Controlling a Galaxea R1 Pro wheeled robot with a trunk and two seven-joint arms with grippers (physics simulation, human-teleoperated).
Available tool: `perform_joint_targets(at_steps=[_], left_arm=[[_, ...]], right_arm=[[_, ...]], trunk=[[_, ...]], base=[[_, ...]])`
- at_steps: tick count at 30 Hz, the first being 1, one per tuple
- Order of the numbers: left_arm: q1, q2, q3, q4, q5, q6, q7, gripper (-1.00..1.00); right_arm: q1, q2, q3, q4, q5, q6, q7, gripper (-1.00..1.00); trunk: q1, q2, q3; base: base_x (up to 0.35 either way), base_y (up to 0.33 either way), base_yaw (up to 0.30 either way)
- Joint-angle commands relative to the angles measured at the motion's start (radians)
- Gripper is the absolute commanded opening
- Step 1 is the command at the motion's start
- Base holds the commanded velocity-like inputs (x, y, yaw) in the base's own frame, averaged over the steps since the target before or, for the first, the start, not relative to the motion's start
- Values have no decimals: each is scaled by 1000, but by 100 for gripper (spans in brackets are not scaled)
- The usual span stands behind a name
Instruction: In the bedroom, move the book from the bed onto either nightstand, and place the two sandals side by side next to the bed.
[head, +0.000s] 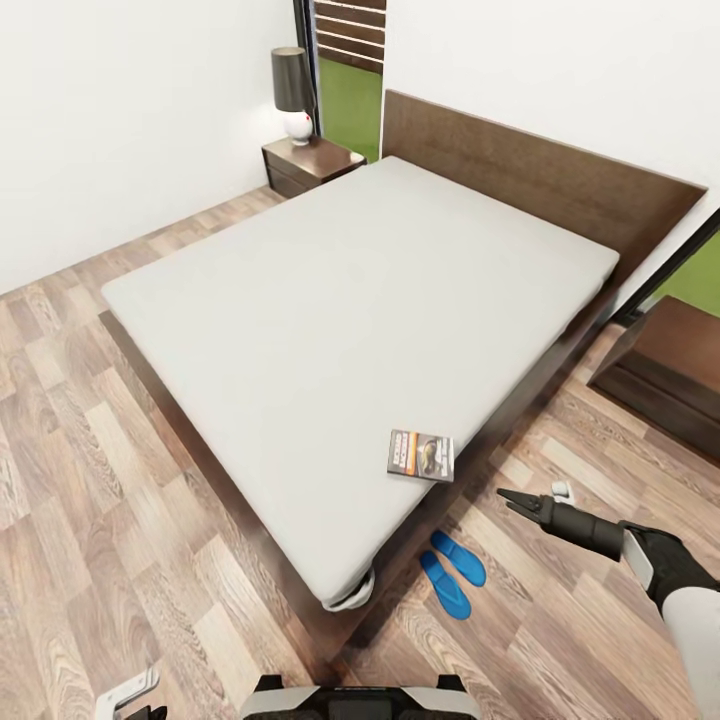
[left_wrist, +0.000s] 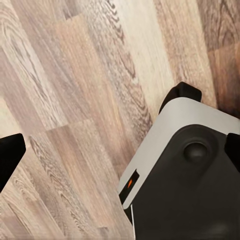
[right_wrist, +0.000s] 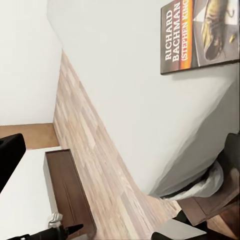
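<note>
Book (head: 421, 455) just beyond right hand (head: 512, 499)

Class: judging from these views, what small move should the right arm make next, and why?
Probably reach the right gripper forward to the book: it lies on the bed near the edge, close ahead of the gripper, which holds nothing, and the sandals already lie paired beside the bed.

Book (head: 421, 455): thin paperback, dark cover w/ orange band, laid flat near bed (head: 340, 300) edge, grey mattress. Two blue sandals (head: 452, 572) are seen on floor beside bed frame, roughly parallel. Nightstand (head: 310, 164) is set by headboard.
</note>
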Motion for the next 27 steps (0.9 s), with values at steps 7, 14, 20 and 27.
perform_joint_targets(at_steps=[7, 14, 20, 27], left_arm=[[2, 0, 6, -2, 7, 6, -5, 100], [3, 0, 6, -2, 7, 6, -5, 100], [3, 0, 6, -2, 6, 5, -5, 100], [4, 0, 6, -2, 5, 5, -5, 100]], right_arm=[[-1, 27, -11, -1, 6, 8, -71, 100], [-5, 40, -10, -2, 6, 8, -95, 100], [-12, 39, -7, -3, 6, 8, -94, 100], [-17, 34, -6, -24, 6, 9, -89, 100]], trunk=[[0, -1, -13], [0, -1, -24], [0, -1, -34], [0, -1, -45]], base=[[0, 0, 0], [0, 0, 0], [0, 0, 0], [0, 0, 0]])
